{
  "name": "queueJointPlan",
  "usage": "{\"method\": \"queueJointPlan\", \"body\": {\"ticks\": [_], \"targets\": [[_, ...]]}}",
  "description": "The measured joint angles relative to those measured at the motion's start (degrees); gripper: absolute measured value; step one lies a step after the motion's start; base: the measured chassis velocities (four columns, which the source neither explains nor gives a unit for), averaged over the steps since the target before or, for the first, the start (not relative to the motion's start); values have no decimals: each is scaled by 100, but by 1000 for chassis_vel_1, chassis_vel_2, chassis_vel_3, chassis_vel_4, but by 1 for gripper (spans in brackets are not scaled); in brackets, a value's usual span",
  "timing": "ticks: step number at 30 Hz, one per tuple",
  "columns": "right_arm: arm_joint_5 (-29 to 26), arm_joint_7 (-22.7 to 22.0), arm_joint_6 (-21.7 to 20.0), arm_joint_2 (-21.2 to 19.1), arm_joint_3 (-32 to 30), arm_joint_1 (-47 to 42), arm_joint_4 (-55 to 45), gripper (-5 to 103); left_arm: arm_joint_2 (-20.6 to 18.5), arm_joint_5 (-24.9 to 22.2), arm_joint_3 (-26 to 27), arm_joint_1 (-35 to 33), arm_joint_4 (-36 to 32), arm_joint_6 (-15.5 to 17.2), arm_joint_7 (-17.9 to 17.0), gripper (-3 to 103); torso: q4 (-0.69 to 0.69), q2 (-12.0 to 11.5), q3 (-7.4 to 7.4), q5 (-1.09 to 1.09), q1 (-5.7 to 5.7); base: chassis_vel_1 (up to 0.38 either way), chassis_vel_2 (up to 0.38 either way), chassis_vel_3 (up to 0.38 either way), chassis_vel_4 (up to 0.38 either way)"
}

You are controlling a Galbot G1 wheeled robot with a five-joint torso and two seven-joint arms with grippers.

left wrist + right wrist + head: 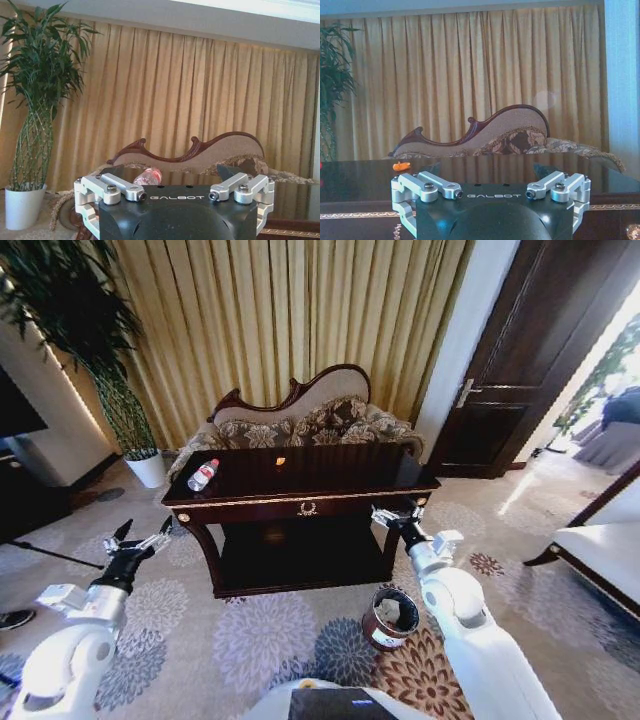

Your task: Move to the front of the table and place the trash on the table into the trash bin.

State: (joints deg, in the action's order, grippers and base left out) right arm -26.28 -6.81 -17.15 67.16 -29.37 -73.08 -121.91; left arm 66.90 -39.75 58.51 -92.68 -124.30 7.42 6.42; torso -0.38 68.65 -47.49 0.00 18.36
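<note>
The dark glossy table (330,472) with gold trim stands ahead of me in the head view. A clear bottle (203,475) with a red label lies at its left end, and a tiny orange piece (280,461) sits near the back edge. The round brown trash bin (390,618) stands on the carpet by the table's front right leg, with something whitish inside. My left gripper (138,540) hangs open left of the table. My right gripper (397,515) is open at the front right corner. The left wrist view shows the bottle (148,176); the right wrist view shows the orange piece (401,165).
A patterned sofa (300,420) stands right behind the table, before gold curtains. A white plant pot (148,468) sits at the back left, a dark door (510,370) at the back right. A pale seat (605,555) juts in from the right. Patterned carpet lies open in front.
</note>
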Motion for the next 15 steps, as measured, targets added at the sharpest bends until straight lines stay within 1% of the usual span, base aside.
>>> {"method": "queueJointPlan", "body": {"ticks": [7, 10, 15], "targets": [[162, 0, 11, 23, 49, -12, 49, 100, 14, 0, -7, -2, 45, 1, 1, 100, 1, 0, 0, 1, -1, -91, 107, 93, -97], [171, 0, 12, 29, 56, -16, 51, 100, 16, -2, -6, -3, 58, 1, 5, 100, 0, 0, 0, 0, -1, -215, 192, 168, -194], [173, 0, 12, 30, 59, -15, 63, 100, 35, -2, -19, -9, 65, -5, 12, 100, 0, -2, -2, 1, 1, -234, 248, 249, -236]]}}
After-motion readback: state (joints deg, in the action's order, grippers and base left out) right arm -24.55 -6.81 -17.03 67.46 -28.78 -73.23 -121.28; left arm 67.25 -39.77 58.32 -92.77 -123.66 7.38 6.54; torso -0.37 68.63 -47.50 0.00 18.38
